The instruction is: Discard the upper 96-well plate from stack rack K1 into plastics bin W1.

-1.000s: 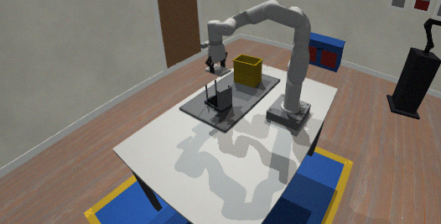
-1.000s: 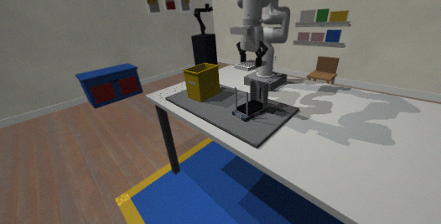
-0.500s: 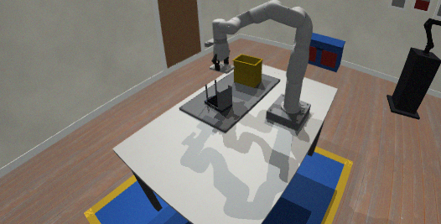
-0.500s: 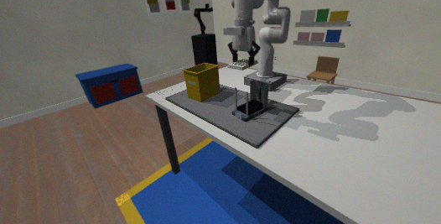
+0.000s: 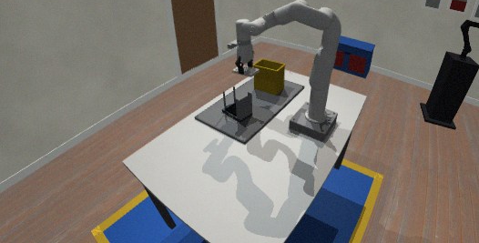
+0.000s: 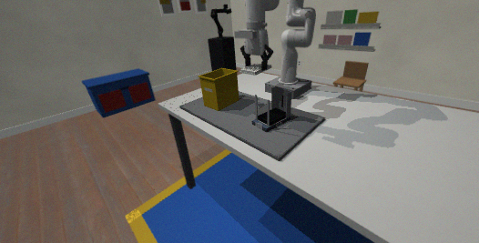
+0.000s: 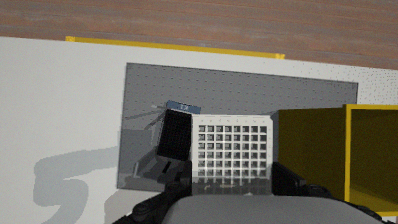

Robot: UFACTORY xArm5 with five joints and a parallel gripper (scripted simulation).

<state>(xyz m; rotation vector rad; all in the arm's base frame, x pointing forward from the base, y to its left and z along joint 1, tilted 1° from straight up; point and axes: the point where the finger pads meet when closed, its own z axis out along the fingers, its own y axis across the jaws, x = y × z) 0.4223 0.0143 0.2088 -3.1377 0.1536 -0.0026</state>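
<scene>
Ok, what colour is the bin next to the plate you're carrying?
Yellow; the bin shows best in the wrist view.

Stands on a grey base plate (image 5: pixel 298 128), upper links arching high and forward, wrist pointing straight down. Gripper (image 5: pixel 239 66) hangs level above the work surface, black fingers spread wide and clamped on the two long sides of a 96-well plate (image 7: pixel 231 147).

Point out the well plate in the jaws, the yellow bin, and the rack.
96-well plate (image 7: pixel 231 150), wrist view, middle of its well grid.
Yellow bin (image 5: pixel 269 82), top view, its front wall.
Rack (image 6: pixel 256 106), exterior view, a corner post.
</scene>
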